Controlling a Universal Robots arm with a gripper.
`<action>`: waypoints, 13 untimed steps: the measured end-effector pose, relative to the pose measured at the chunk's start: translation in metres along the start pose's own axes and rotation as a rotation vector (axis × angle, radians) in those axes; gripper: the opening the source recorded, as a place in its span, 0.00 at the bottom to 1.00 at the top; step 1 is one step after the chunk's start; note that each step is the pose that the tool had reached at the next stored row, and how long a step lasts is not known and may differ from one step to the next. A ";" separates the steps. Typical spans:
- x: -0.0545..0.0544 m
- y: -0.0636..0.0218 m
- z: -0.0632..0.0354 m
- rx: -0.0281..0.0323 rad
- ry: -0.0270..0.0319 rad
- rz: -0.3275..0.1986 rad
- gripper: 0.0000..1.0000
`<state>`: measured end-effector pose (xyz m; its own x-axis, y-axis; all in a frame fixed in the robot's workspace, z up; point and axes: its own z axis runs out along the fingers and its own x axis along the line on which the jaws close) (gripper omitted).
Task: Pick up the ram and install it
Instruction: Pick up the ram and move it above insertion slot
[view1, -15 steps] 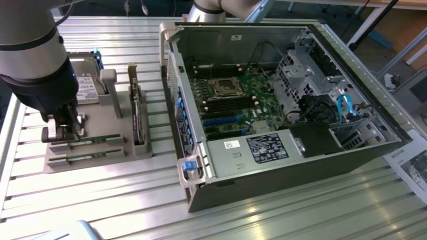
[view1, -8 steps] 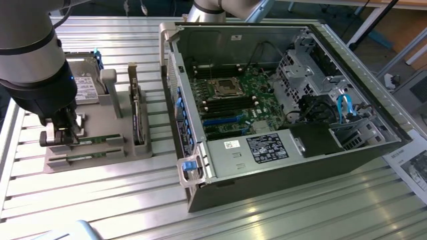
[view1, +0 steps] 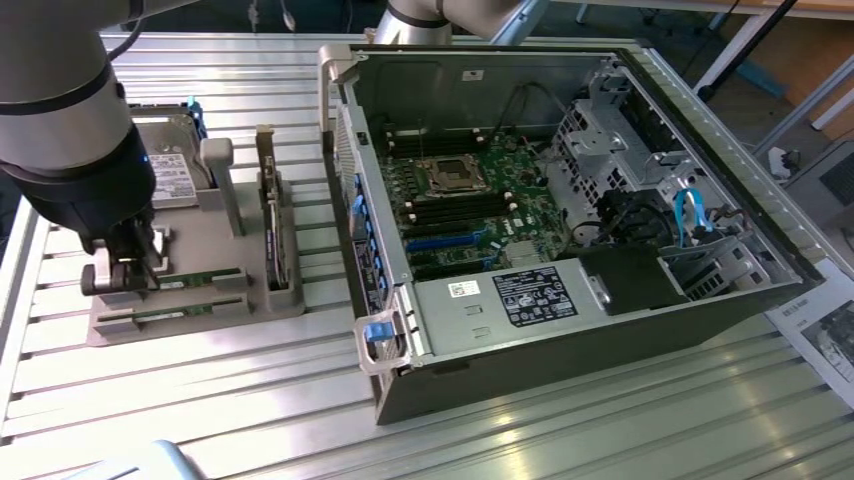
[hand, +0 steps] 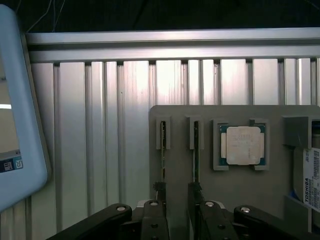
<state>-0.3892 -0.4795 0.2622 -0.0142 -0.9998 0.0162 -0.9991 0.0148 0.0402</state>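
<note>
- Two ram sticks (view1: 198, 279) (hand: 163, 150) stand on edge in side-by-side slots of the grey tray (view1: 200, 238). In the exterior view the tray lies at about nine o'clock from the open computer case (view1: 561, 200).
- Each stick is probably light, thin and stiff, yet fragile, with chips on its faces and contacts along one long edge.
- The safest hold looks like a pinch across the two flat faces near mid-length, then a lift straight out of the slot without twisting.
- The gripper (view1: 123, 275) (hand: 177, 197) has its jaws part open and grasps nothing.
- It hangs low over the tray at the sticks' nine o'clock end in the exterior view.
- Which stick it is lined up on, I cannot tell.
- The arm descends from twelve o'clock, with the wrist pointing straight down.
</note>
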 end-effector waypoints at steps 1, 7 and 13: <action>0.000 -0.0001 0.0014 0.0000 0.0000 0.000 0.31; 0.002 -0.0004 0.0107 0.0001 -0.0001 0.000 0.31; 0.003 -0.0008 0.0197 -0.0001 0.0000 0.000 0.31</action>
<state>-0.3893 -0.4833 0.2426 -0.0141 -0.9998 0.0162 -0.9991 0.0148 0.0402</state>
